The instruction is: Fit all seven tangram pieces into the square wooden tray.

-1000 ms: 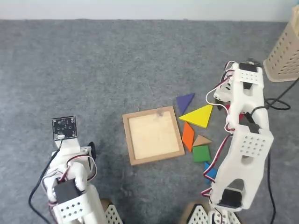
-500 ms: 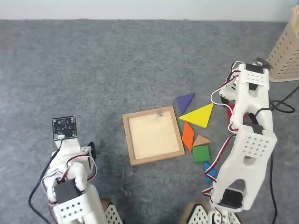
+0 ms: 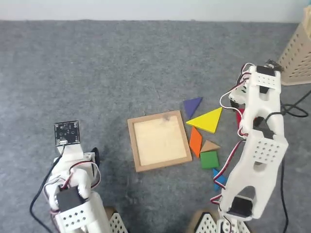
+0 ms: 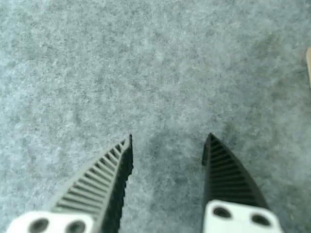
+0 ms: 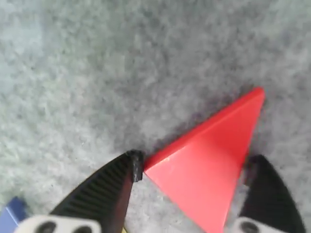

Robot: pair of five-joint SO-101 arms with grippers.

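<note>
The square wooden tray [image 3: 159,141] lies empty at the table's middle. To its right lie a purple triangle [image 3: 192,105], a yellow triangle [image 3: 208,120], an orange parallelogram [image 3: 195,141], a tan triangle [image 3: 210,145], a green square [image 3: 209,159] and a blue piece [image 3: 219,180]. A red triangle [image 5: 206,150] lies flat on the carpet, and my right gripper [image 5: 194,165] is open with one finger on each side of it. In the high view the right arm covers most of the red triangle [image 3: 240,116]. My left gripper [image 4: 167,145] is open over bare carpet, left of the tray.
A beige perforated basket [image 3: 296,53] stands at the back right, close to the right arm. Grey carpet [image 3: 97,73] covers the table. The left arm's base [image 3: 73,204] sits at the front left.
The right arm has shifted a little to the right, off the yellow triangle's corner. The left arm and all pieces have stayed put.
</note>
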